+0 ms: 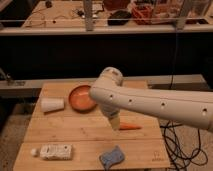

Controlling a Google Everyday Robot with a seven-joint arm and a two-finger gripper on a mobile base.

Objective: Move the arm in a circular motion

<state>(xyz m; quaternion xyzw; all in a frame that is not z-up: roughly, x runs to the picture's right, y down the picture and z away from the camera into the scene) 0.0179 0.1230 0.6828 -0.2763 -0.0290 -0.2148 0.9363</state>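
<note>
Spanning the view from the right edge to mid-table: arm [150, 102], cream-white, thick rounded segments with small dark dots, elbow joint raised above the table [75, 134] near its back centre. Gripper [115, 124]: at the arm's lower tip, hanging down over the boards just beside the left end of the carrot [131, 127]; whether released or clenched cannot be told, and nothing is seen held. Table contents: bowl [80, 98], orange, partly behind the joint; cup [52, 104], white, on its side, left of the bowl; bottle [52, 151], white, lying flat at the front left; cloth [113, 156], blue, crumpled at the front edge. Cables [175, 145] trail on the floor at right. Progress, as a judgement: the task asks only for a circular sweep, and one pose shows no traced path, so the share of the circle done or left cannot be read; the arm is lifted above the items, a stance fit for sweeping, and no item looks disturbed. Writing: dark print on the bottle, not legible; no brand or label visible on the arm, bowl or cup.
</note>
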